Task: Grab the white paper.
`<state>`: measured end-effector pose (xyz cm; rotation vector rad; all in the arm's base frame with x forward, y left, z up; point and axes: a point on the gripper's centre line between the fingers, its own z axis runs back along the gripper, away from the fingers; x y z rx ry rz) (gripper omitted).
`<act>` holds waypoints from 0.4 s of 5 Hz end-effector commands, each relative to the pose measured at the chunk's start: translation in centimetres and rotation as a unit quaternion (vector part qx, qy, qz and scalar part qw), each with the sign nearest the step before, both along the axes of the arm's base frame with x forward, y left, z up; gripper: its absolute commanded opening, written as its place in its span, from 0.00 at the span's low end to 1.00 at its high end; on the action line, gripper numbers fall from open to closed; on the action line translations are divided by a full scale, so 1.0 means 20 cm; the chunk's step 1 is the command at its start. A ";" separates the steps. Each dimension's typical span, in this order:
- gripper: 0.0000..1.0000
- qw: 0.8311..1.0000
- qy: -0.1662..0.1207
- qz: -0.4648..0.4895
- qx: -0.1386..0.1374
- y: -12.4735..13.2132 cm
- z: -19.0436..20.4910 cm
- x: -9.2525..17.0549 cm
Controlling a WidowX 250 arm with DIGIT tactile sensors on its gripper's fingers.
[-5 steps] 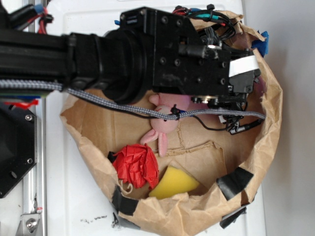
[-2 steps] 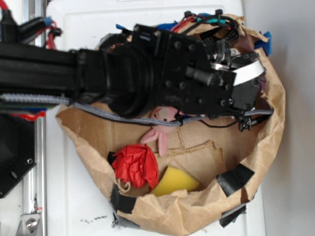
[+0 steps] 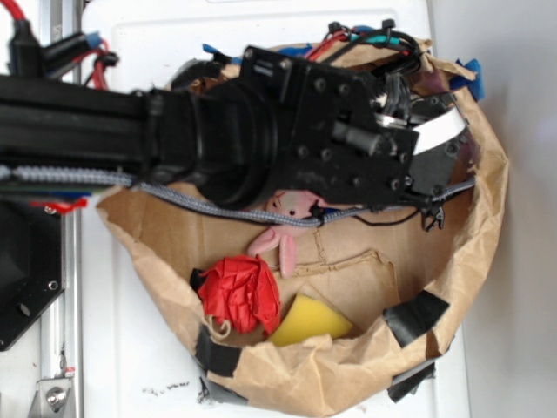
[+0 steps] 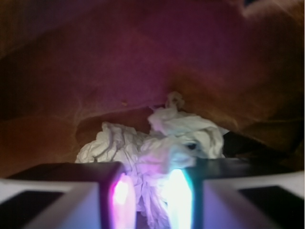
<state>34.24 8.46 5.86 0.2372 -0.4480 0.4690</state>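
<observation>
White counter [image 3: 139,366] carried a torn brown paper bag [image 3: 331,374] holding a pink bunny [image 3: 283,231], red wad [image 3: 239,292] and yellow sponge [image 3: 309,320]. Since a second earlier my gripper had been closing, hardly shifting from its place at the bag's far wall. My gripper [image 4: 151,195] sat narrow around the white paper [image 4: 143,148], which lay against that wall with a fold between my fingers [image 4: 118,193]. Judged: grasp nearly made; whether the jaws had fully pinched, I couldn't tell.
</observation>
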 end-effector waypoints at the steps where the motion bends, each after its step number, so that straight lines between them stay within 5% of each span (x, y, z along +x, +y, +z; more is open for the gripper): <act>1: 0.00 1.000 -0.016 -0.015 0.003 0.00 0.11 0.03; 2: 0.00 0.999 -0.015 -0.032 0.003 0.00 0.12 -0.02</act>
